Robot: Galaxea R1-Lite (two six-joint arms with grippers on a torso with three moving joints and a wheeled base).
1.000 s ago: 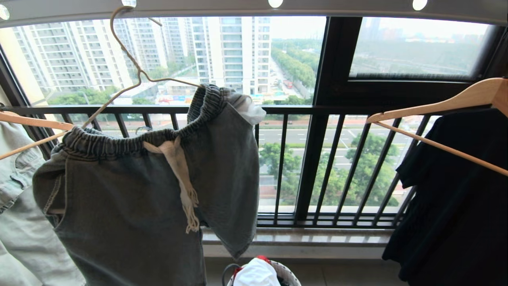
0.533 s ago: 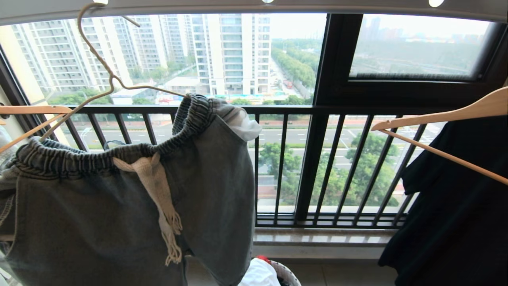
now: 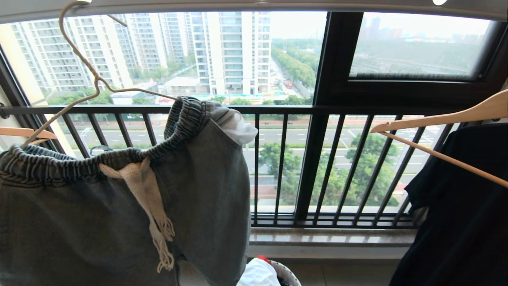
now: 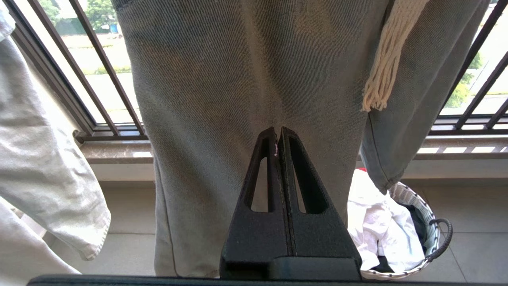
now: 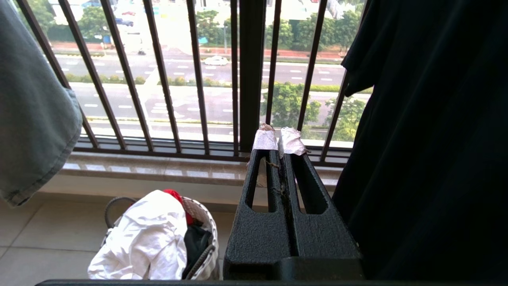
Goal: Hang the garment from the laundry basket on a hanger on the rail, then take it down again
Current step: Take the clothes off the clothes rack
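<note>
- Head view: the garment [image 3: 119, 206] hangs by its elastic waistband on the hanger [image 3: 85, 67], whose hook sits at the rail [image 3: 278, 4] overhead. The hanging half of the task looks done; taking it down is not begun. Neither arm shows here. The laundry basket [image 3: 286, 274] is on the floor below, at the lower edge.
- Head view, judgement: the next move calls for a gripper to rise to the hanger's neck, open, grip and lift the hook off the rail.
- Left wrist view: the left gripper [image 4: 277, 133] has its fingers pressed fully together, gripping nothing; the tips sit right before the denim, contact uncertain. Basket to one side on the floor.
- Right wrist view: the right gripper [image 5: 280, 140], its taped fingertips [image 5: 265, 140] closed tight, holds nothing and points at the window railing [image 5: 198, 79], beside a black shirt [image 5: 428, 139].
</note>
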